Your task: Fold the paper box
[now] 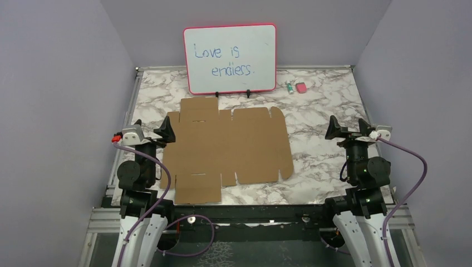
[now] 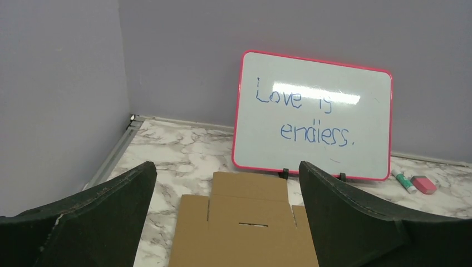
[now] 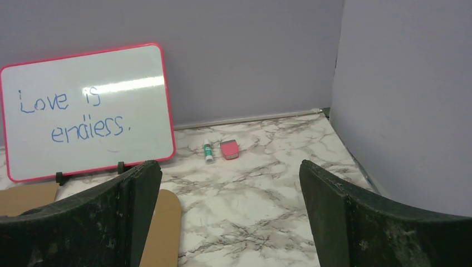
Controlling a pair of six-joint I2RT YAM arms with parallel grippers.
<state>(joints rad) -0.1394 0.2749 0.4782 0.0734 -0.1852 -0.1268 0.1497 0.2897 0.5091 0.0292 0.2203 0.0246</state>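
Whiteboard (image 1: 230, 58) reads "Love is endless."; paper box (image 1: 228, 147) plain; left pincer (image 1: 152, 124), right pincer (image 1: 349, 127) apart

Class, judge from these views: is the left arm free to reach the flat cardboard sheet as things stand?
Probably yes. The paper box lies flat and uncovered right beside the open, empty left end effector; nothing stands between them.

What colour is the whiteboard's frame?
Pink; the whiteboard frame shows best in the left wrist view.
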